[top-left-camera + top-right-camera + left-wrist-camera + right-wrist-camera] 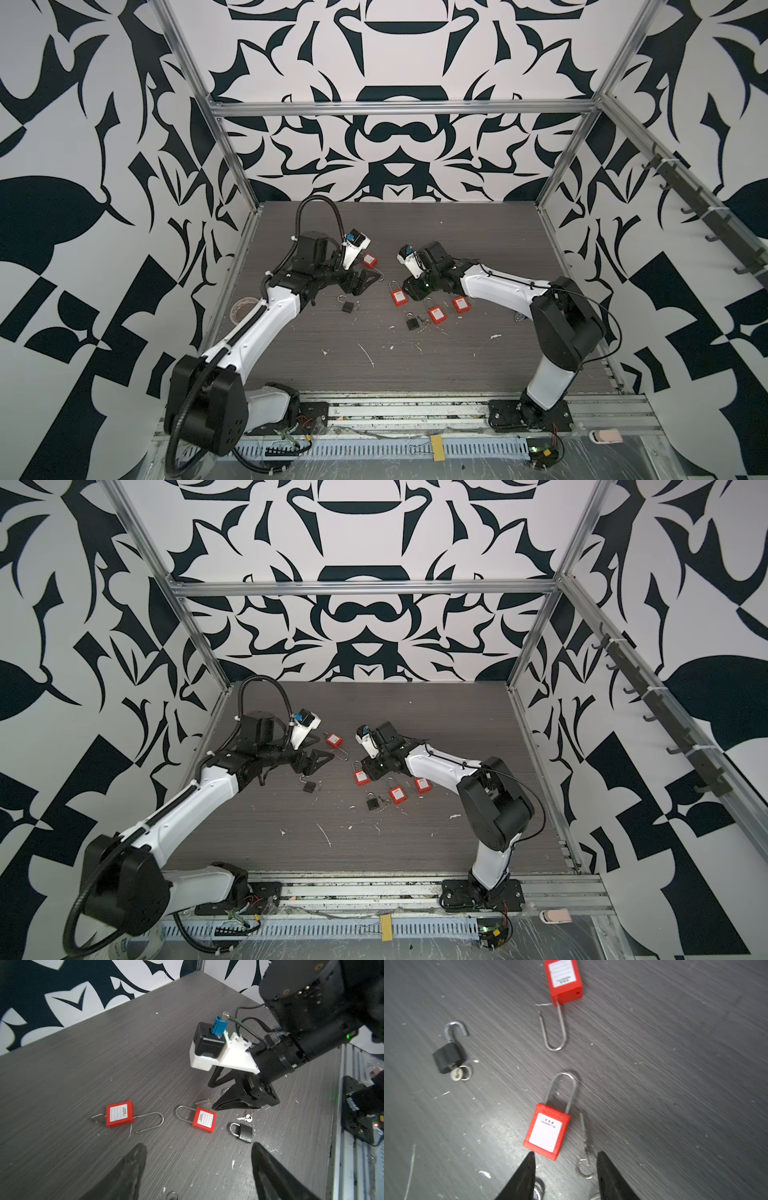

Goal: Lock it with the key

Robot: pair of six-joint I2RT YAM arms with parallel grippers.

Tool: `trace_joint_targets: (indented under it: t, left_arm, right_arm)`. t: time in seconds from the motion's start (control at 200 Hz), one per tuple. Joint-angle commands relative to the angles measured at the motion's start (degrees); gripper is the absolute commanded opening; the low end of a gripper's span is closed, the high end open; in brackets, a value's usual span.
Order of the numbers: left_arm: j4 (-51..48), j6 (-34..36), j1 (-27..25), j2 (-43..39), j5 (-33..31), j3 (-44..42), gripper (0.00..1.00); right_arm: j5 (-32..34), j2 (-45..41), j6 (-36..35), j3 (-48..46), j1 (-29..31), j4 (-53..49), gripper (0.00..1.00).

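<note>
A red padlock [119, 1114] lies flat with its long shackle swung open and a key [97, 1119] in its base. It shows in both top views [369, 260] [334, 740], just beyond my left gripper [362, 283], which is open and empty with its fingers [128, 1172] wide apart. A second red padlock [546, 1132] has its shackle closed, and a loose key [584, 1134] on a ring lies beside it. My right gripper [565, 1157] is open just behind that padlock, over the key ring.
A black padlock [449, 1057] with an open shackle and a key in it lies near the left gripper. Two more red padlocks [435, 314] [460, 303], a closed black padlock [412, 322] and a small key [245, 1118] lie by the right arm. White scraps dot the table [374, 365].
</note>
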Motion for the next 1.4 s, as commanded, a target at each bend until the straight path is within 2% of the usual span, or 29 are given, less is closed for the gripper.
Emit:
trace_joint_targets:
  t: [0.0,0.105,0.315,0.525,0.62,0.775,1.025,1.2,1.395]
  left_arm:
    - [4.4,-1.9,0.4,-2.6,-4.1,-2.7,0.99]
    - [6.4,-2.2,1.5,-2.5,-5.4,-3.2,0.99]
    - [2.3,-4.5,2.8,-1.0,-6.6,-0.6,0.99]
    - [3.2,-4.3,4.0,-1.3,-5.6,-2.5,0.99]
    - [3.9,-4.7,4.2,-1.1,-5.1,-3.4,0.99]
    - [4.2,-5.0,4.3,-1.6,-4.3,-4.7,0.99]
    - [4.2,-5.7,4.3,-3.4,-4.3,-5.3,0.99]
    - [5.8,-8.2,4.4,-4.8,-6.0,-6.0,0.99]
    - [6.7,-14.0,6.0,-6.1,-9.5,-6.3,0.99]
  right_arm:
    - [5.1,-0.6,1.5,-1.4,-0.1,0.5,0.50]
    - [3.3,-0.2,2.4,-1.4,-0.1,1.2,0.52]
    - [-1.1,3.8,4.8,2.6,-0.1,-2.2,0.53]
    - [-3.9,2.7,11.2,-0.9,-0.1,0.9,0.53]
    - [-5.1,1.4,11.7,-2.7,0.2,2.1,0.53]
    - [-7.6,0.9,10.9,-3.8,0.9,3.1,0.53]
    - [-5.2,0.4,8.5,-1.4,2.1,1.3,0.51]
    - [-1.6,0.3,3.1,4.4,6.9,-2.0,0.51]
    - [-1.4,8.3,0.0,11.7,13.5,-0.6,0.53]
